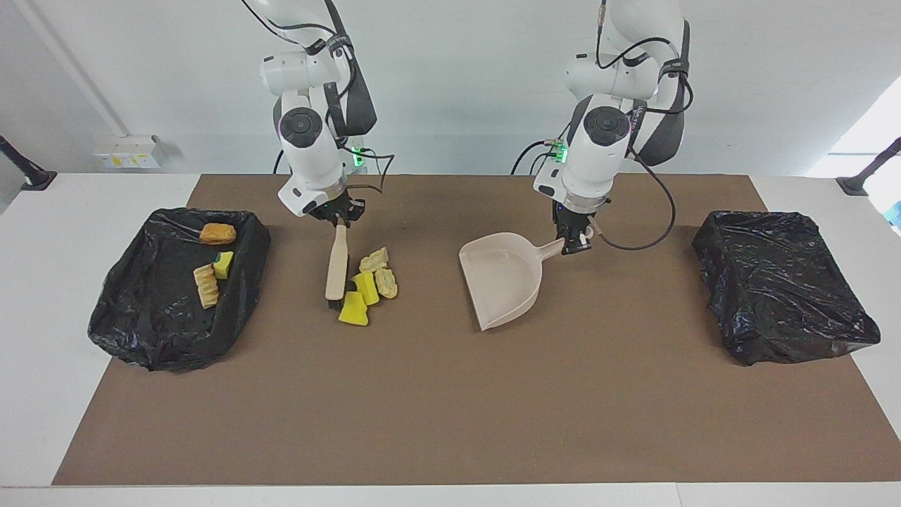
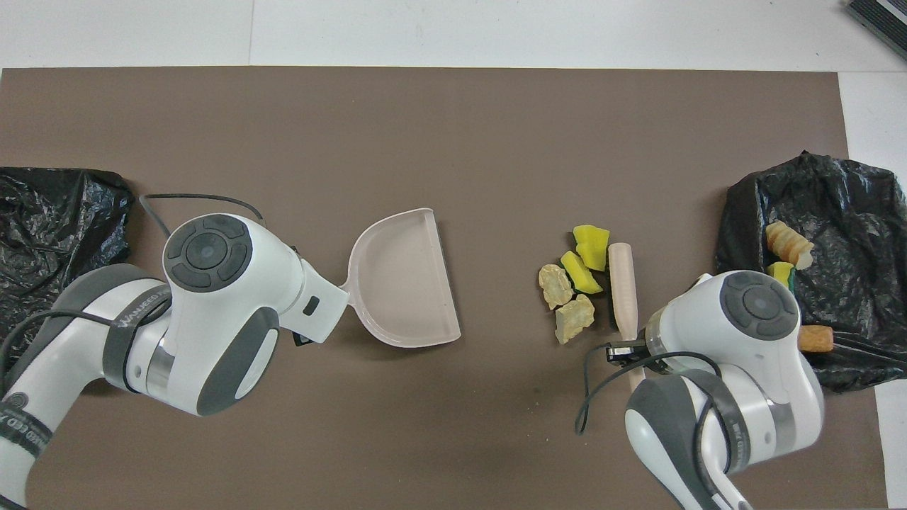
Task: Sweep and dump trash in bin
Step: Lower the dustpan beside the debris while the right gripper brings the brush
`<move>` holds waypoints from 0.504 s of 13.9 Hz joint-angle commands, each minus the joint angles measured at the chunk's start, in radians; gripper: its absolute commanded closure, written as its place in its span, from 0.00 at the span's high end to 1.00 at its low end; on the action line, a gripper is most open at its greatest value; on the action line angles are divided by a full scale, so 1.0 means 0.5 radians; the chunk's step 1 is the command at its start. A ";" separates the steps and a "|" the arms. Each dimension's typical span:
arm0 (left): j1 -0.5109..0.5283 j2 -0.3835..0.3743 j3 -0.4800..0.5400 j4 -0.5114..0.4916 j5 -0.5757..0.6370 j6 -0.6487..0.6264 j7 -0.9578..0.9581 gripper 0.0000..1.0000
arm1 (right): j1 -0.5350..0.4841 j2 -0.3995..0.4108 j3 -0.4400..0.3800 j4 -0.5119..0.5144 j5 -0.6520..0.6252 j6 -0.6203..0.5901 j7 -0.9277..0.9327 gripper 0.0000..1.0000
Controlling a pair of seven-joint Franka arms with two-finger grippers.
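My right tool [image 1: 341, 220] grips the brush [image 1: 336, 265] by its handle, bristles down on the tabletop [image 1: 450, 394] touching the four loose trash scraps [image 1: 367, 286]; three more already lie in the bin [image 1: 176, 338] beside the brush. My left tool [image 1: 574, 243] is clamped on the dustpan [image 1: 503, 278] handle, the pan well apart from the scraps. I judge I should lay the pan's lip flat beside the pile, then sweep low and steadily into it.

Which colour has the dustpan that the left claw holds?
The dustpan is pale beige, clearest in the facing view.
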 commanded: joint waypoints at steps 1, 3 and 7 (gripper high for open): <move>-0.044 -0.014 0.023 -0.074 -0.049 0.070 -0.017 0.00 | -0.002 -0.050 0.018 -0.048 -0.015 0.051 -0.041 0.00; -0.048 0.017 0.023 -0.086 -0.061 0.070 -0.044 0.00 | 0.044 -0.007 0.024 -0.042 0.015 0.073 -0.007 0.00; -0.112 -0.001 0.023 -0.169 -0.076 0.064 -0.139 0.00 | 0.164 0.026 0.024 0.023 0.052 0.088 0.064 0.00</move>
